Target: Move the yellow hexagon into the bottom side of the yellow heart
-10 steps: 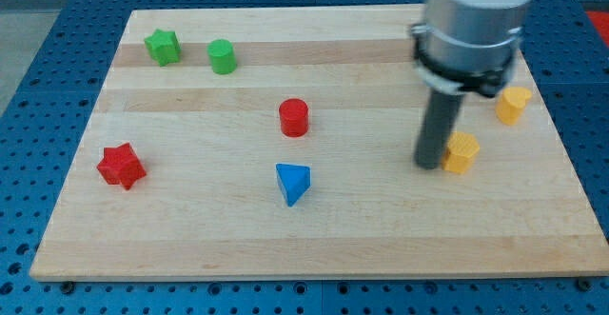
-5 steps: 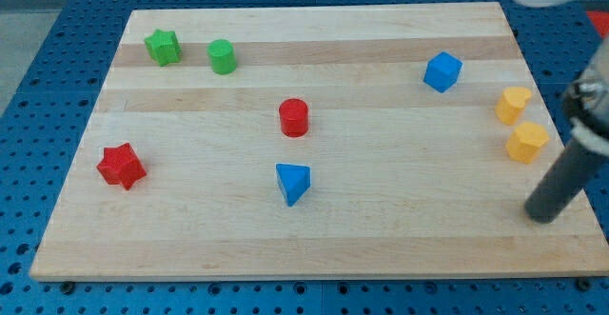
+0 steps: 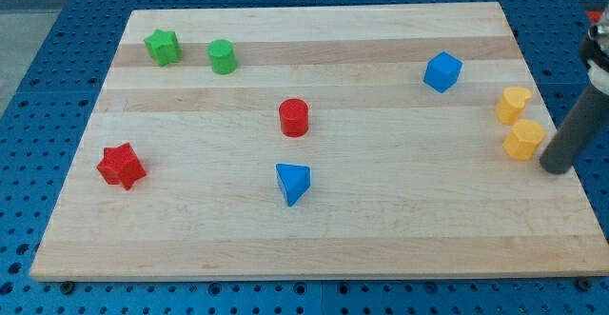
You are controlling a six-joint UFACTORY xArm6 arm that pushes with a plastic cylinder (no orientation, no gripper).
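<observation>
The yellow hexagon [image 3: 524,139] lies near the board's right edge, directly below the yellow heart [image 3: 513,104] and touching or nearly touching its lower side. My rod comes down from the view's right edge, and my tip [image 3: 555,167] rests on the board just to the right of and slightly below the hexagon, close to it with a small gap.
A blue cube [image 3: 442,70] sits up and left of the heart. A red cylinder [image 3: 294,117] and a blue triangular block [image 3: 293,183] are mid-board. A red star [image 3: 121,166] is at the left. A green star [image 3: 163,46] and a green cylinder [image 3: 223,56] are at the top left. The wooden board [image 3: 314,248] has its right edge near my tip.
The hexagon went from mid-right of the board to right under the heart. My tip swung from the hexagon's left, round below it, and now has moved to its right side.
</observation>
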